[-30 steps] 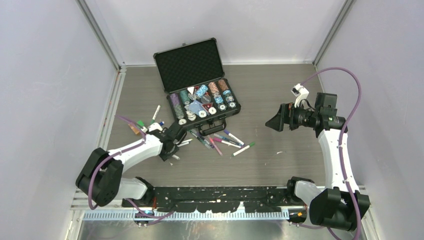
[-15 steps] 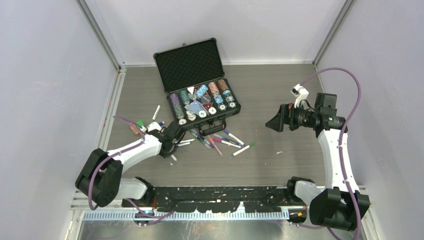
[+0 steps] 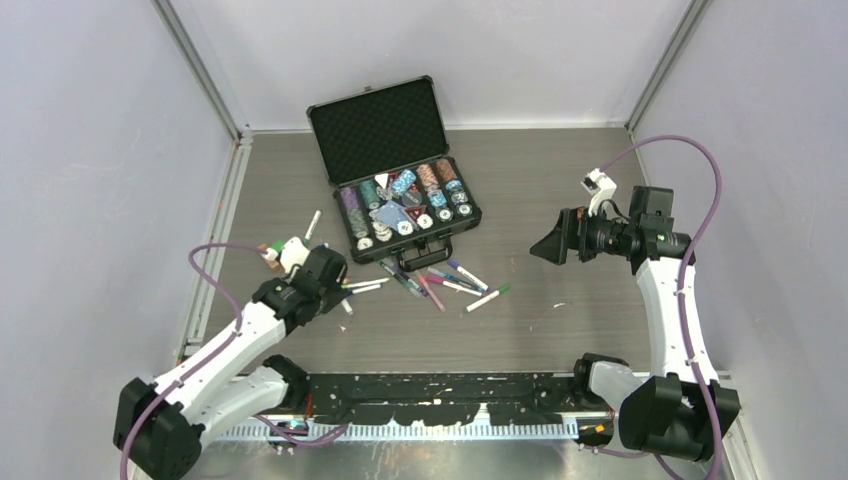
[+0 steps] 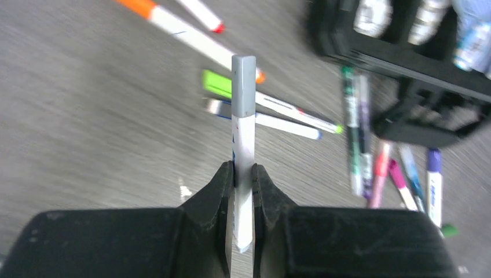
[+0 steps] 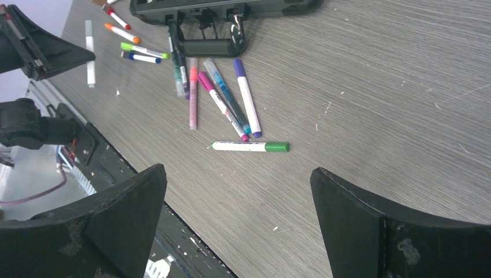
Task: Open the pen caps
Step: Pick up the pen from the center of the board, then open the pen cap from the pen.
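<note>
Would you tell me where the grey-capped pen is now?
The grey-capped pen is clamped between the left gripper's fingers in the left wrist view, near the lime-capped pen, left of the case.

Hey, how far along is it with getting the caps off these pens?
Done: nothing I can confirm. In hand: the left gripper is shut on a white pen with its grey cap on; the right gripper is open, apart from it. Left: that cap, plus the pens lying loose, such as the green-capped pen and purple-capped pen.
</note>
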Controlling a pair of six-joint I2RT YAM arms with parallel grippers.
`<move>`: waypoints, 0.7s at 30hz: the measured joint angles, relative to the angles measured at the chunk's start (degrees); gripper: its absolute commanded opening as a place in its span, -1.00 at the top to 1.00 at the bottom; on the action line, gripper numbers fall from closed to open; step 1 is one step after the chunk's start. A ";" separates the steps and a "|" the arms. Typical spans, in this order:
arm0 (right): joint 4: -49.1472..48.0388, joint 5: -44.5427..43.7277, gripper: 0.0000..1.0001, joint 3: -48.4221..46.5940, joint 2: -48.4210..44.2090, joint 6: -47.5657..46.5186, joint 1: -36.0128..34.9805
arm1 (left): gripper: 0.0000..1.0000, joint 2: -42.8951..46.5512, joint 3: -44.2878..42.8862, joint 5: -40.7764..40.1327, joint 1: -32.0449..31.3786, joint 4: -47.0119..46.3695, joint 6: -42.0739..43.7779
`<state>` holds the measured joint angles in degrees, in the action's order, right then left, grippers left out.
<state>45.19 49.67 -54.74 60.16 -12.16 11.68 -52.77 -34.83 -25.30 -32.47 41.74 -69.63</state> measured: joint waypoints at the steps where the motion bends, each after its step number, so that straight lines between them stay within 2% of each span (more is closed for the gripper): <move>1: 0.04 0.76 -0.98 0.02 0.15 0.02 -0.02 | 1.00 1.03 0.02 1.33 0.00 -0.66 1.77; 4: 0.07 2.62 -0.98 0.02 1.14 0.02 -1.16 | 1.00 4.92 1.92 9.35 0.02 -9.18 7.78; 7: -0.07 3.39 -0.98 0.02 2.99 -0.02 -5.73 | 1.00 7.87 8.37 20.44 0.02 -28.00 11.76; 11: -2.64 6.29 -0.98 1.27 4.46 1.09 -12.61 | 1.00 4.87 12.28 29.07 0.00 -45.59 13.03; 13: -8.00 9.25 -0.98 4.11 4.31 4.96 -15.04 | 1.00 1.90 12.41 31.63 -0.09 -54.12 12.79; 16: -20.87 11.98 -0.97 10.19 4.44 15.50 -18.38 | 1.00 -3.41 12.39 32.92 -1.77 -66.73 11.89; 21: -36.20 11.87 -0.94 12.85 7.52 29.24 -23.41 | 1.00 -13.27 11.15 31.98 -7.63 -79.67 11.39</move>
<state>8.99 61.54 -41.89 67.68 17.08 -11.73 -66.04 -23.68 6.68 -40.10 -37.93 -58.24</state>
